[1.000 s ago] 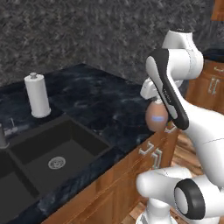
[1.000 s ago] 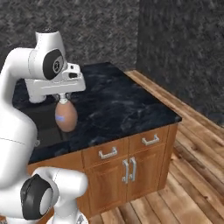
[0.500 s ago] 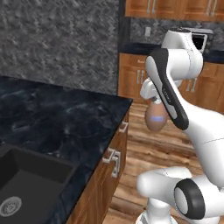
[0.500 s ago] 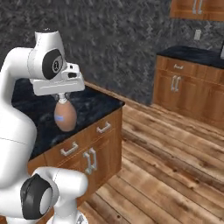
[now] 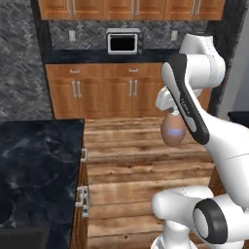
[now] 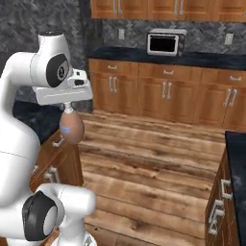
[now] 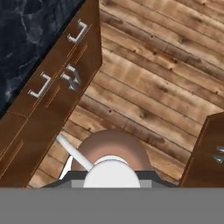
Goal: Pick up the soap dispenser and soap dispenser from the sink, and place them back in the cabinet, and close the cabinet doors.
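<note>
Base has swung; gripper (image 6: pixel 70 108) still dangles peach soap dispenser (image 6: pixel 72 130).

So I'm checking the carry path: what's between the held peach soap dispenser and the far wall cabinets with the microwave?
In the left base view, only bare wooden floor lies between the peach soap dispenser and those cabinets under the microwave.

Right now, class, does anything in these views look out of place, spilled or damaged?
Only one thing is away from its usual spot: the peach-orange soap dispenser hangs from the gripper by its white pump, over the wooden floor beside the dark counter. Nothing looks spilled, broken or askew.
</note>
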{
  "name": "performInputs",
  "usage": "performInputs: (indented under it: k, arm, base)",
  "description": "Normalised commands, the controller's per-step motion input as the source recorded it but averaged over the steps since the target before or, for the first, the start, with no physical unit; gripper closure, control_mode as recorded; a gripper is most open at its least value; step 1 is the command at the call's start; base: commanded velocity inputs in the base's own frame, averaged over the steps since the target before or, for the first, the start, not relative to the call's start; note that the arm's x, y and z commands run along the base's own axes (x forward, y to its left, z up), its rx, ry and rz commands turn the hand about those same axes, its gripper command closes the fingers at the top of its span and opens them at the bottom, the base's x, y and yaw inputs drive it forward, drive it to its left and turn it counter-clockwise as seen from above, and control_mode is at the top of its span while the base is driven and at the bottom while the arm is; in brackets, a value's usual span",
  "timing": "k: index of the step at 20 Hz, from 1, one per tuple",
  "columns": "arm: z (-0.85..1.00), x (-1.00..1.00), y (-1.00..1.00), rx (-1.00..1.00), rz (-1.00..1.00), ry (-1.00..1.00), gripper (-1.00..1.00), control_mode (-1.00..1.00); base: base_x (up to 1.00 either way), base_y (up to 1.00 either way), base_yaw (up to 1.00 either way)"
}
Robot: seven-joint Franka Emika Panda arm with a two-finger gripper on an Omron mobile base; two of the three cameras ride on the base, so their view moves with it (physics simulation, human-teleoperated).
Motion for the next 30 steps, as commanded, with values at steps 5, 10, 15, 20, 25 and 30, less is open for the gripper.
performInputs:
  k: [5,10,15,20,25,30]
  arm:
    - [0.00,0.00,0.00,0.00,0.00,0.00,1.00,1.00]
    - [0.00,0.00,0.00,0.00,0.00,0.00,1.00,1.00]
    - [0.00,0.00,0.00,0.00,0.00,0.00,1.00,1.00]
    - [0.00,0.00,0.00,0.00,0.00,0.00,1.00,1.00]
    - [0.00,0.00,0.00,0.00,0.00,0.00,1.00,1.00]
    - [0.00,0.00,0.00,0.00,0.00,0.00,1.00,1.00]
  base:
    - [0.00,0.19,-0.69]
    - [0.02,0.21,-0.69]
    - [0.08,0.16,-0.70]
    - [0.14,0.10,-0.70]
    - [0.08,0.06,-0.67]
    - [0.02,0.00,-0.64]
